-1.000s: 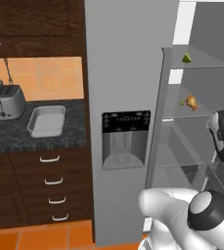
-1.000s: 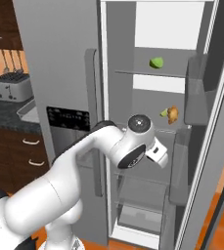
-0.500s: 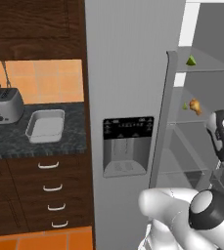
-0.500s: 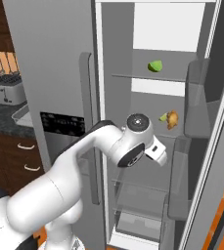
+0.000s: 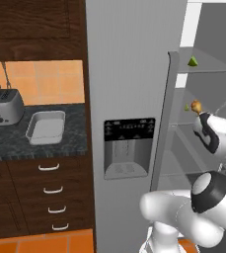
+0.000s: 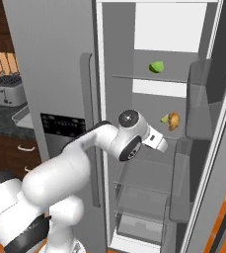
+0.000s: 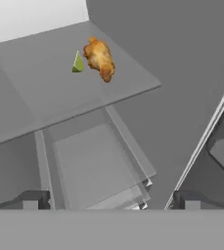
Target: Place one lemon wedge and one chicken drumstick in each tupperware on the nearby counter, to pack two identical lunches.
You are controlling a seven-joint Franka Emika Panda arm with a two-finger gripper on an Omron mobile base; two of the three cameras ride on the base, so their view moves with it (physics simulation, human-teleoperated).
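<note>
Fridge door stood open; on a middle glass shelf (image 7: 50, 88) a chicken drumstick (image 7: 100, 58) lay just beside a lemon wedge (image 7: 78, 63), possibly touching. Another lemon wedge (image 6: 156, 66) sat on the shelf above. Hand (image 7: 111, 200) hung released, fingers spread, empty, well short of both. One tupperware (image 5: 45, 127) sat on the surface (image 5: 11, 143) near a toaster (image 5: 3, 106).

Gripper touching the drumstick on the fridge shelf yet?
Apart. Hand view: open gripper sits low, the drumstick lies far up on the shelf.
</note>
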